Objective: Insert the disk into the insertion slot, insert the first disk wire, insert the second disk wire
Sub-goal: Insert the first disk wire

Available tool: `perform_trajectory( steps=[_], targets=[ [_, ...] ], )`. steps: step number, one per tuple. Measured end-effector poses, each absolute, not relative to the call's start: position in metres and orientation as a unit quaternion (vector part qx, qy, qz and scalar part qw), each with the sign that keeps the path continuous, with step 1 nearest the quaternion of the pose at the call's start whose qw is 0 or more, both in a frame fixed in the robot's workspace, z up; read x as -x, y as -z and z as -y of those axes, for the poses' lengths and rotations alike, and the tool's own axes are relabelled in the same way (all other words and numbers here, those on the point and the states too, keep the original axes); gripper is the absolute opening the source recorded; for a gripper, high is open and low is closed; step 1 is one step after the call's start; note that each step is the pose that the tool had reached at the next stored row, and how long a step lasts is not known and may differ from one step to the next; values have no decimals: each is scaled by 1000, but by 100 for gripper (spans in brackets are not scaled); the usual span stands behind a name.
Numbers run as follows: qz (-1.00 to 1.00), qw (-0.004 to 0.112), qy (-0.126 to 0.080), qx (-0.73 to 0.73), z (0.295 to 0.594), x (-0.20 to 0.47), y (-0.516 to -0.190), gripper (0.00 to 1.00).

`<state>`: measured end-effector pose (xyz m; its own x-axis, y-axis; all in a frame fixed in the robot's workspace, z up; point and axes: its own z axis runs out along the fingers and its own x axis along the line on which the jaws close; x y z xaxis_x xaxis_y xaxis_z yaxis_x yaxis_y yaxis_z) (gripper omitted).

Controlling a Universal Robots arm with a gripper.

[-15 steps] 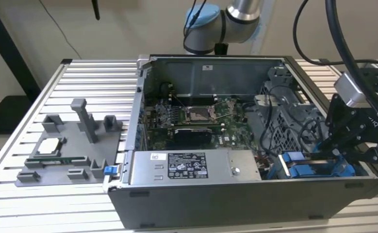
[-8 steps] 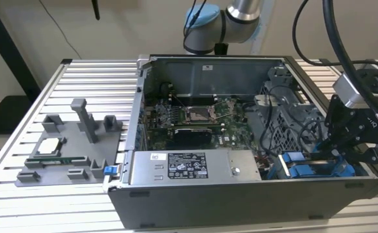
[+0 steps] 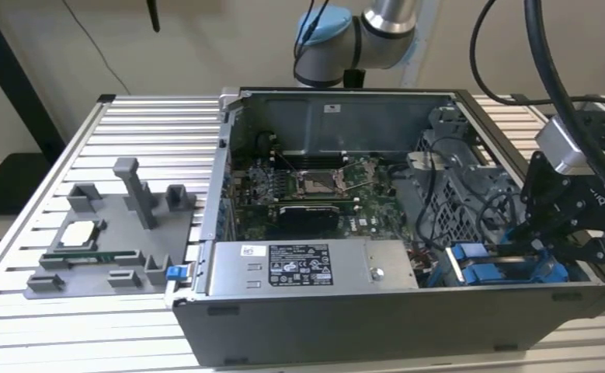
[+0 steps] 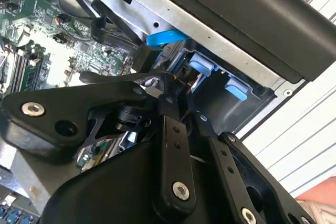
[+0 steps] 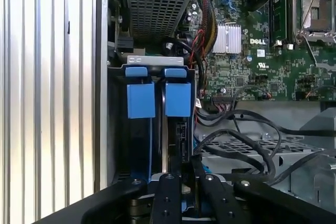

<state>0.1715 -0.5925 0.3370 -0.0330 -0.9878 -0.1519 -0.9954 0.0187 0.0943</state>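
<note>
Open computer case (image 3: 385,311) lies on a slatted aluminium surface (image 3: 33,326). The arm (image 3: 385,23) stands behind the case. The gripper (image 3: 553,250) hangs over the case's near corner at the exterior view's right, low against the insertion slot (image 5: 157,60).

The slot sits in that corner, between the labelled power-supply box (image 3: 313,266) and the case wall. In the first wrist view, two blue tabs (image 5: 140,99) sit side by side at one end of the slot. Blue rails run from them toward the gripper's black linkage.

Disk (image 5: 166,140): a thin grey edge runs along the slot between the two tabs. It reads as the disk standing on edge inside the bay. The label face is hidden, so only that edge is legible. The linkage converges right over the end of it.

Jaws: the tips are hidden behind the gripper's own links in both wrist views. Cannot tell whether they are apart, together or clamped on anything.

Black cables (image 5: 247,129) loop loose over the perforated metal cage (image 5: 247,150) just beside the slot. The green motherboard (image 3: 313,194) covers the case floor beyond.

On the surface at the exterior view's left, well apart from the case, a grey fixture (image 3: 116,256) has a processor (image 3: 79,231) seated on it.
</note>
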Motion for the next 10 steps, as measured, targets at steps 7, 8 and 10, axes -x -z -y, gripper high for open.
perform_trajectory(
  steps=[7,8,10],
  targets=[
    [-713,20,-88,695,592,-172,-342,0],
    [-713,20,-88,695,592,-172,-341,0],
    [-713,20,-88,695,592,-172,-341,0]
  ],
)
